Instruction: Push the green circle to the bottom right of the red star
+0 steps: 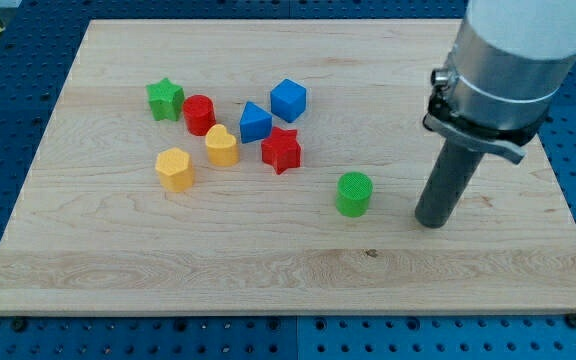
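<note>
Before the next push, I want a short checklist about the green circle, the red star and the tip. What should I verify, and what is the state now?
1. Green circle lies toward the view's bottom right of red star: ok.
2. Circle and star are apart: ok.
3. My tip is off the circle, to the view's right: ok.
4. Nothing lies between tip and circle: ok.
5. Circle sits well inside the board: ok.

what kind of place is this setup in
Probably a robotics lab bench: a wooden board on a blue perforated table, a printed marker tag, small blocks like the green circle, and my tip.
</note>
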Robot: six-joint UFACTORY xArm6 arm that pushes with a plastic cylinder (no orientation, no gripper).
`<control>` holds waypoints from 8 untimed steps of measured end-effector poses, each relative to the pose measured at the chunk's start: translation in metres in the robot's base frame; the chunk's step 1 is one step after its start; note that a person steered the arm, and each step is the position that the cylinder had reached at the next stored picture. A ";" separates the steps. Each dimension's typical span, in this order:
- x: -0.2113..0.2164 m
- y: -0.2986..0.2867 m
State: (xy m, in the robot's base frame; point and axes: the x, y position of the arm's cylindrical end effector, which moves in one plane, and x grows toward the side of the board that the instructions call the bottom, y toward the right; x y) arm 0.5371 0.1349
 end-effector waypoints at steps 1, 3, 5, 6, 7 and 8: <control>0.004 -0.013; 0.004 -0.041; 0.004 -0.050; 0.002 -0.053; 0.000 -0.053; -0.005 -0.053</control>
